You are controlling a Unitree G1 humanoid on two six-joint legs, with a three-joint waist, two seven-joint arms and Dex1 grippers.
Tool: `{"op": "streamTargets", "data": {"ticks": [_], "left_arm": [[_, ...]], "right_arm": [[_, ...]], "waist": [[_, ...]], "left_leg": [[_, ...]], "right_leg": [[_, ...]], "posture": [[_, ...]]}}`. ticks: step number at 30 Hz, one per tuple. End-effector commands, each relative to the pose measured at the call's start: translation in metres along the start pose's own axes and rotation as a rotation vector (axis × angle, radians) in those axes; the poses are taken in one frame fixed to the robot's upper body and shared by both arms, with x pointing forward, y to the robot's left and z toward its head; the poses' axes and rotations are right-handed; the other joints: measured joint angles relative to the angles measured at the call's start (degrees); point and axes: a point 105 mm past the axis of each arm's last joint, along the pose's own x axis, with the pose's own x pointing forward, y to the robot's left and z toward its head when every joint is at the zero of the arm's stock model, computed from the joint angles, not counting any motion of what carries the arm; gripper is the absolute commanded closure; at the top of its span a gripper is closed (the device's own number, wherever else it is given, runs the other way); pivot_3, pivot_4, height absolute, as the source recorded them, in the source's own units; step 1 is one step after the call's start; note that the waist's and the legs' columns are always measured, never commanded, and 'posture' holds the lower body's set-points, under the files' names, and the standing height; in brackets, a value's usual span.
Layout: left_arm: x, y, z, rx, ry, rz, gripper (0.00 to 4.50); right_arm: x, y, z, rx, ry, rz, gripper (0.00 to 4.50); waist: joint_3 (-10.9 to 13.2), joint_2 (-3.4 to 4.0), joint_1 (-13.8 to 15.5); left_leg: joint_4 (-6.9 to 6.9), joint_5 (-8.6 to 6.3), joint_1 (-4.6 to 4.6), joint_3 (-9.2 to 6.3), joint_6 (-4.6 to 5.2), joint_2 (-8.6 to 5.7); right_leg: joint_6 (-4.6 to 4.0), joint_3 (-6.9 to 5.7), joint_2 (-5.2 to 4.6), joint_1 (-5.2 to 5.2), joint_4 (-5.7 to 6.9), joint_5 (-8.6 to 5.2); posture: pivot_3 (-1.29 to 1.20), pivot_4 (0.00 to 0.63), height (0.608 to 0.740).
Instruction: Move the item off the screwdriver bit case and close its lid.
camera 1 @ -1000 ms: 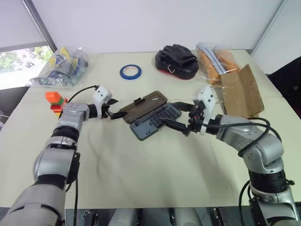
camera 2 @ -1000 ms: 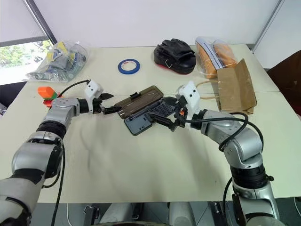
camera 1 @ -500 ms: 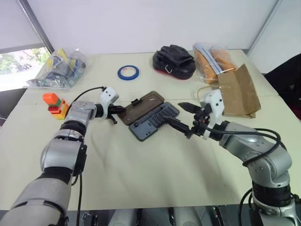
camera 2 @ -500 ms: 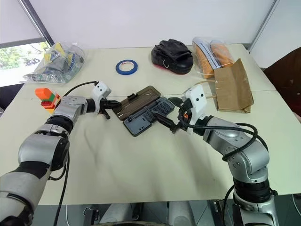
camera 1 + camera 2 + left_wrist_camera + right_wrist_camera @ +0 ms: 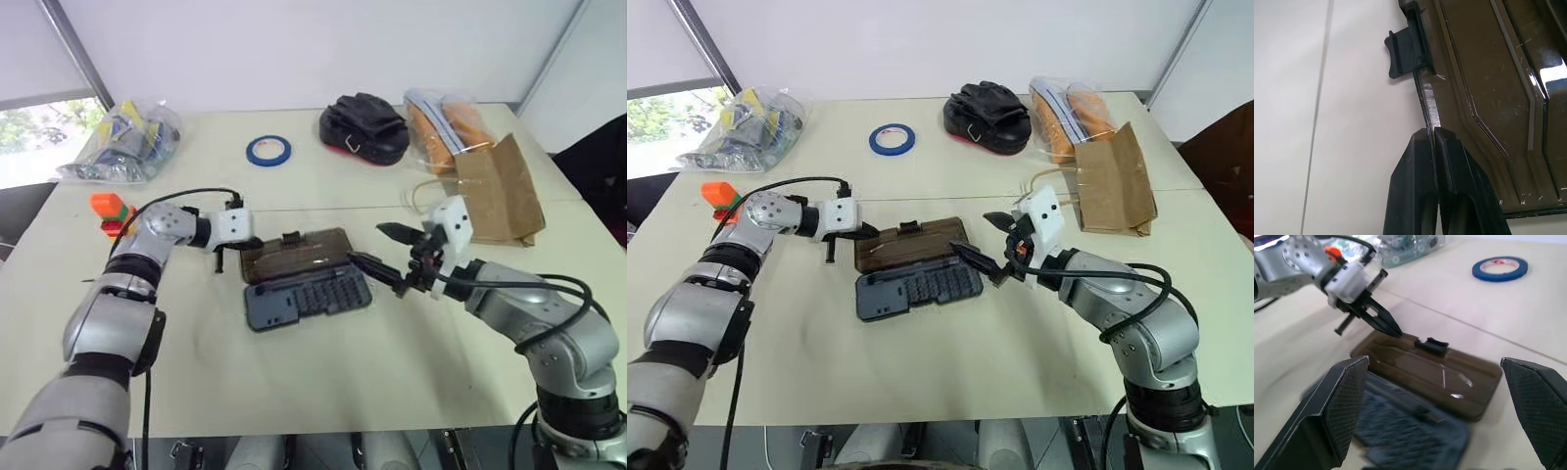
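We see the screwdriver bit case [image 5: 918, 289] lying open in the middle of the table [image 5: 921, 382], its rows of bits facing up. Its smoky brown lid [image 5: 911, 243] is folded back flat on the table on the far side of the case, with the dark latch tab [image 5: 1404, 46] on its outer edge. Our left gripper [image 5: 865, 233] is pinched tight on the lid's thin edge, just beside the latch tab; the wrist view shows its fingers [image 5: 1457, 186] pressed together with the rim between them. Our right gripper [image 5: 986, 247] hangs just to the right of the case with its fingers spread wide, holding nothing. The brown paper bag [image 5: 1117, 181] lies flat on the right side of the table, well apart from the case, beside a clear bag of orange things [image 5: 1073, 113].
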Motion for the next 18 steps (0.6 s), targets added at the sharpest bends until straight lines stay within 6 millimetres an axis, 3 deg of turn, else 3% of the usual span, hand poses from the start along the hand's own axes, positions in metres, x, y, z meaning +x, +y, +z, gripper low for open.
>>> {"op": "streamTargets", "data": {"ticks": [1, 11, 14, 18], "left_arm": [[0.002, -0.014, 0.004, 0.142, 0.005, -0.11, 4.48], [0.01, -0.013, 0.005, 0.079, -0.014, -0.083, 4.48], [0.009, -0.011, 0.005, 0.059, -0.015, -0.073, 3.56], [0.007, -0.001, 0.007, 0.052, -0.025, -0.003, 1.55]], "right_arm": [[-0.005, -0.005, 0.009, -0.021, -0.035, -0.013, 0.0], [-0.001, -0.007, 0.008, -0.02, -0.034, -0.022, 0.0], [0.0, -0.008, 0.008, -0.022, -0.033, -0.028, 0.0], [0.0, -0.009, 0.007, -0.02, -0.033, -0.029, 0.0]], "waist": [[0.0, 0.0, -0.07], [0.0, -0.01, -0.07], [0.0, -0.01, -0.07], [-0.02, -0.03, -0.13]], "left_leg": [[0.0, 0.0, 0.0, 0.0, 0.01, 0.0], [0.03, -0.02, 0.0, 0.0, 0.05, 0.0], [0.05, -0.02, 0.0, 0.01, 0.05, -0.01], [0.06, -0.02, 0.05, 0.01, 0.05, -0.01]], "right_leg": [[0.0, 0.0, 0.0, 0.0, 0.0, 0.0], [0.01, -0.01, 0.01, 0.01, 0.03, -0.01], [0.01, -0.01, 0.01, 0.02, 0.04, -0.01], [0.02, -0.01, 0.01, 0.06, 0.06, -0.01]], "posture": [[0.0, 0.15, 0.74], [0.0, 0.15, 0.74], [0.0, 0.15, 0.74], [0.0, 0.15, 0.74]]}}
